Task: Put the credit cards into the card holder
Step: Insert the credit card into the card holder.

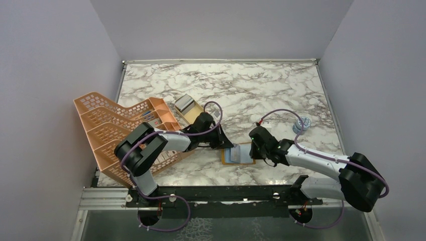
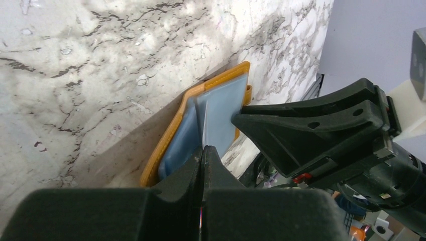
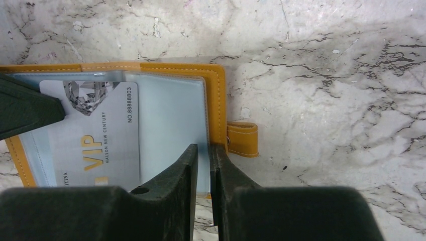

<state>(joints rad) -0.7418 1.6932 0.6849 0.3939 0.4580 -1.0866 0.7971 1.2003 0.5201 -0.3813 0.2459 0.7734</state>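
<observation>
Marble-patterned table (image 1: 241, 85) with open card holder (image 1: 236, 155), peach lattice rack (image 1: 115, 128), tan dish (image 1: 194, 113), small round object (image 1: 302, 123)

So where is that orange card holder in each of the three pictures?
Top external: the card holder lies open at low centre, near the table's front edge.
Left wrist: card holder at centre, slanting up to the right.
Right wrist: card holder fills the left half, with a VIP card inside.
Shared landmark: the marble table lies under it in every view.
</observation>
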